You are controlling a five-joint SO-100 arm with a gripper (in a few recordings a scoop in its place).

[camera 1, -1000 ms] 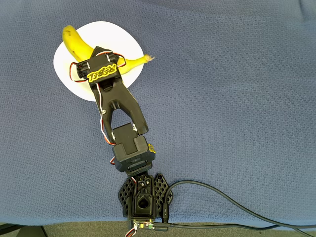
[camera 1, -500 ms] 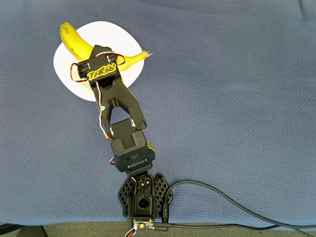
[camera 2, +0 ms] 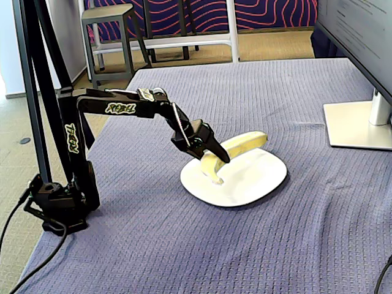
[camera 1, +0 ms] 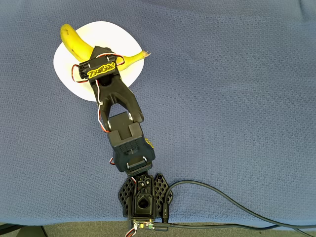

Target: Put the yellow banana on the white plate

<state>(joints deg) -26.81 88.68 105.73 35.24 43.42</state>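
The yellow banana [camera 1: 74,42] lies diagonally across the white plate [camera 1: 116,34] at the upper left of the overhead view, and its dark end reaches past the plate's rim. My gripper [camera 1: 100,58] sits over the banana's middle, with its fingers hidden under the wrist. In the fixed view the gripper [camera 2: 214,160] is shut on the banana [camera 2: 245,144]. The banana tilts, its near end low over the plate [camera 2: 251,180] and its far end raised.
Blue cloth covers the table. The arm's base [camera 1: 143,197] stands at the near edge with a black cable [camera 1: 222,202] running right. A monitor foot [camera 2: 358,125] sits on the table's right side. A stool [camera 2: 110,24] and a black pole [camera 2: 37,92] stand beyond the table.
The banana shifted slightly up and left, its stem end still reaching past the plate's rim. The arm's elbow has moved up the overhead picture, toward the plate.
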